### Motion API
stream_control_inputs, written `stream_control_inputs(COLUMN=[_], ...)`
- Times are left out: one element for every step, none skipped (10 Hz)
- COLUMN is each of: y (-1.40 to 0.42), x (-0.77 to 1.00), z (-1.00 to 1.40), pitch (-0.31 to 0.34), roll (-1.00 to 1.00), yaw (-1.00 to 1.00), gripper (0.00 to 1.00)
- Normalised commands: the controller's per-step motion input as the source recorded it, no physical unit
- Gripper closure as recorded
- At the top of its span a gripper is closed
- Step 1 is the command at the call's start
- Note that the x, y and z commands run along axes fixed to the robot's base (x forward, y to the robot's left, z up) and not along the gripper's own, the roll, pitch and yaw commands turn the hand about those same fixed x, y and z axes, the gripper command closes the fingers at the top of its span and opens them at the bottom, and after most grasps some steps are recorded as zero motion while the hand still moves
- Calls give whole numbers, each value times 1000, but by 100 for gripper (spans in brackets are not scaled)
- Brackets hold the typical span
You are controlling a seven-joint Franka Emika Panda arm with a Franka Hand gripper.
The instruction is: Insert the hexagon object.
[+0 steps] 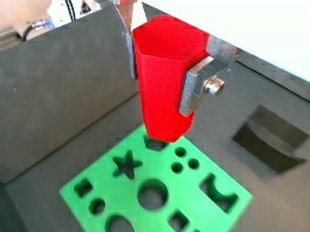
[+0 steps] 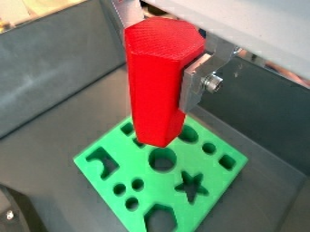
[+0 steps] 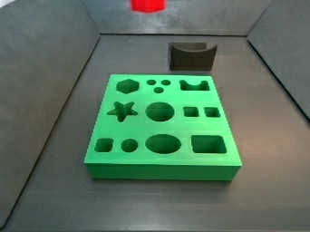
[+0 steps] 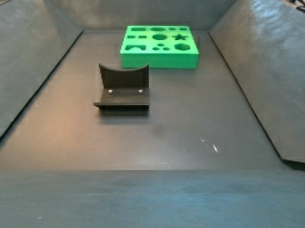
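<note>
The tool grips the red peg between its flat silver fingers, closed against two opposite sides of it, and holds it in the air above the green board. The peg's long axis runs straight down from the tool, so its lower end faces the board. In both wrist views that end hangs over the board's edge region, apart from the surface and not yet in any opening. In a side view only the peg's tip shows at the top edge, beyond the board's far side.

The six-sided hole sits at the board's far left corner in that view, so I judge the peg must line up over that hole, flats matched to the hole's walls, before going down.

The peg looks like matte plastic with plain flat sides. The board is bright green, cut with star, round and square holes. A dark curved bracket stands on the grey table, just beyond the board
</note>
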Motion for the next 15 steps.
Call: stream_control_inputs(y=[191, 151, 103, 97, 217, 246, 226, 277, 286, 260, 231, 186, 149, 40, 0], x=[-426, -343, -200, -11, 0, 0, -83, -166, -214, -111, 0, 37, 120, 0, 0], z=[-1000, -1000, -1000, -1000, -1000, -1000, -1000, -1000, -1000, -1000, -1000, -1000, -974, -1000, -1000], pitch=[-21, -30, -43, -29, -31, -1, 0, 0, -11, -20, 0, 0, 1, 0, 0], roll=[-43, -29, -1, 0, 0, -7, -120, -157, -73, 0, 0, 0, 0, -83, -161], yaw=[0, 0, 3, 17, 57, 34, 0, 0, 0, -6, -34, -23, -20, -20, -66], gripper=[100, 100, 100, 100, 100, 100, 100, 100, 100, 100, 100, 100, 100, 100, 100])
